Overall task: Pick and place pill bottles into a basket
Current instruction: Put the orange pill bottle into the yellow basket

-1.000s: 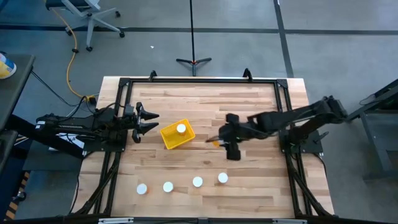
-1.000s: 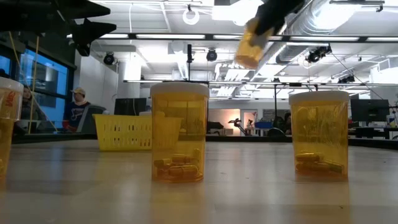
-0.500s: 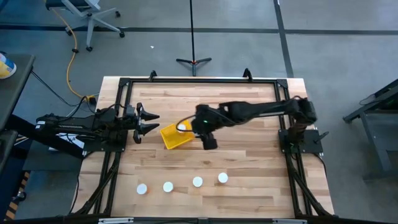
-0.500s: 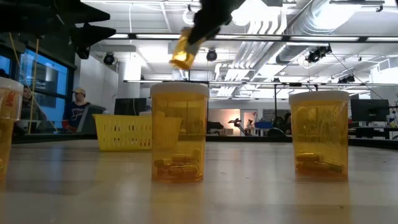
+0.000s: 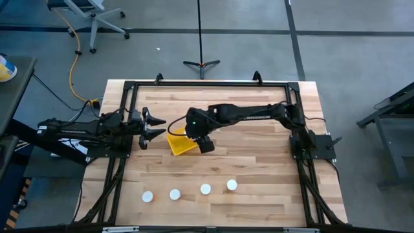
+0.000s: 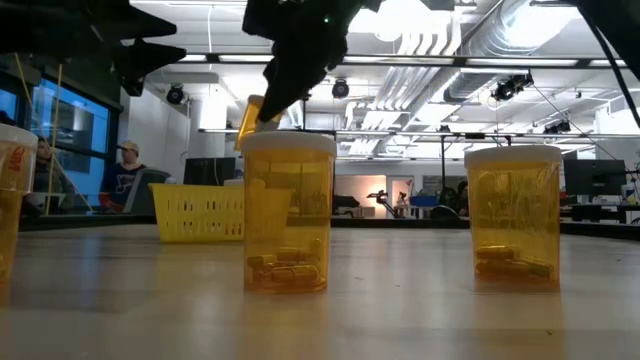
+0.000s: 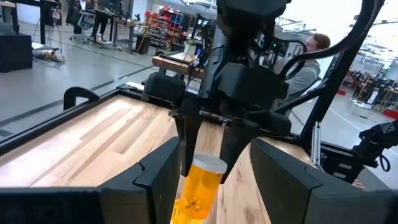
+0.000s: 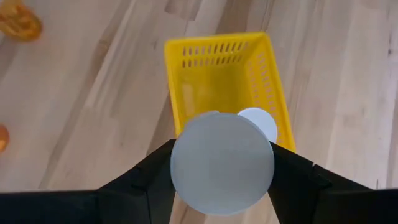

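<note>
The right gripper point(image 5: 193, 131) clamped a bottle point(image 8: 222, 163) above the basket point(image 5: 180, 143) a little left of the table's point(image 5: 259, 162) middle; the left gripper point(image 5: 155, 127) waited open beside it.

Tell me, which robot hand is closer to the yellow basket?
The right. The right gripper hangs directly over the yellow basket, holding a pill bottle. The left gripper waits off to the basket's side, apart from it.
</note>
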Robot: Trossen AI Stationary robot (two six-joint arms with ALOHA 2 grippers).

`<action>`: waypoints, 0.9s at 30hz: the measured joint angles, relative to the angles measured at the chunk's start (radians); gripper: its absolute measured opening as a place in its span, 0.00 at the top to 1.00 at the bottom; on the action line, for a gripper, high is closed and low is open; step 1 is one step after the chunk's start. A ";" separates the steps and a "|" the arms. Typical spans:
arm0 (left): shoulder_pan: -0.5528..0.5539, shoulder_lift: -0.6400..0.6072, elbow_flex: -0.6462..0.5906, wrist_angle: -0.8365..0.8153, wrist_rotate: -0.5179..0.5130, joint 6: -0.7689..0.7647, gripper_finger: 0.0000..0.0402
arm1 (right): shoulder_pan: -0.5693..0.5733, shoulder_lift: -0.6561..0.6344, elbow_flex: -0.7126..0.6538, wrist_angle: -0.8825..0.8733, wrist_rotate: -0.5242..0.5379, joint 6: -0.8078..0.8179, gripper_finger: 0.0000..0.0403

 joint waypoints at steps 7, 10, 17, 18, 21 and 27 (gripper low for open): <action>0.000 0.000 0.000 -0.026 0.000 0.000 0.43 | -0.004 0.010 -0.004 -0.002 -0.016 -0.022 0.50; 0.000 0.000 0.000 -0.026 0.000 0.003 0.43 | -0.004 0.017 -0.003 0.005 -0.016 -0.047 0.50; 0.000 0.000 0.000 -0.038 0.000 0.003 0.43 | -0.016 0.048 -0.004 -0.006 -0.011 -0.060 0.50; 0.000 0.000 0.000 -0.038 0.000 0.003 0.43 | -0.017 0.050 -0.004 -0.006 -0.005 -0.060 0.50; 0.000 0.000 0.000 -0.039 0.000 0.003 0.43 | -0.027 0.051 -0.004 -0.017 -0.006 -0.060 0.50; 0.000 0.000 0.000 -0.042 0.000 0.003 0.43 | -0.038 0.051 -0.004 -0.013 -0.051 -0.060 0.50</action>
